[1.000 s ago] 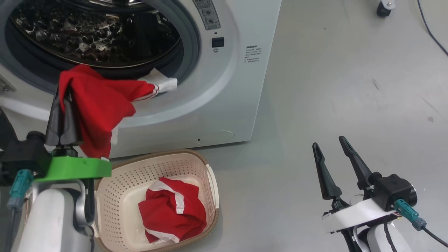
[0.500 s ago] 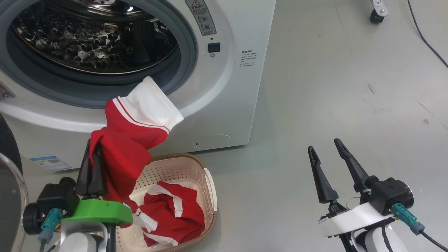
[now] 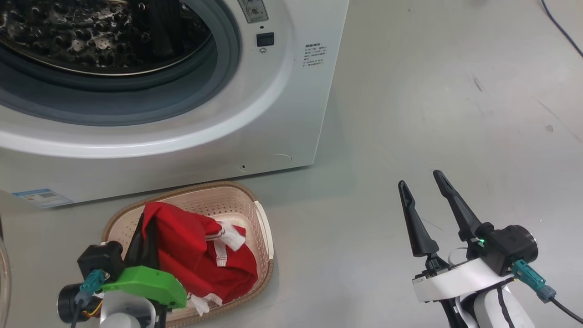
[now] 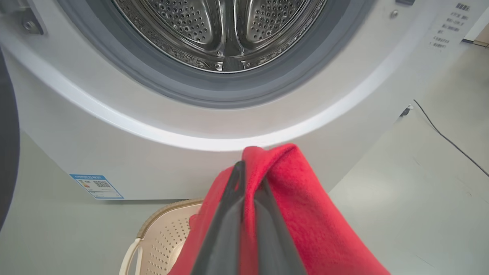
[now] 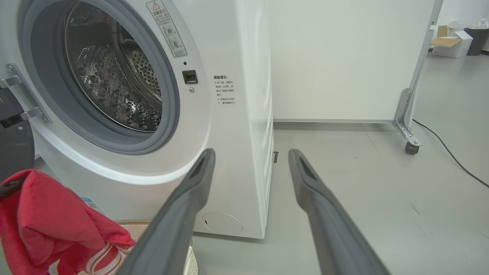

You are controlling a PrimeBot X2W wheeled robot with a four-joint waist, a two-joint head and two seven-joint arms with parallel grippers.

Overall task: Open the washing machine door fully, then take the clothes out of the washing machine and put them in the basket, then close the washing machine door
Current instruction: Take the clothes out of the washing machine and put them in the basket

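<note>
The washing machine stands with its steel drum bare and its door swung out to the left, dark at the frame's edge. The cream basket sits on the floor in front of it. My left gripper hangs over the basket's left part, shut on red clothes that drape down onto more red fabric with white trim inside. In the left wrist view the two fingers pinch the red cloth. My right gripper is open and holds nothing, off to the right above the floor.
Grey floor stretches to the right of the machine. A white panel on castors stands behind, with a black cable on the floor. Boxes lie far back. A blue label marks the machine's lower front.
My left gripper carried the red garment from the drum's rim down over the basket. The head camera shifted too. The right gripper stayed open in place.
</note>
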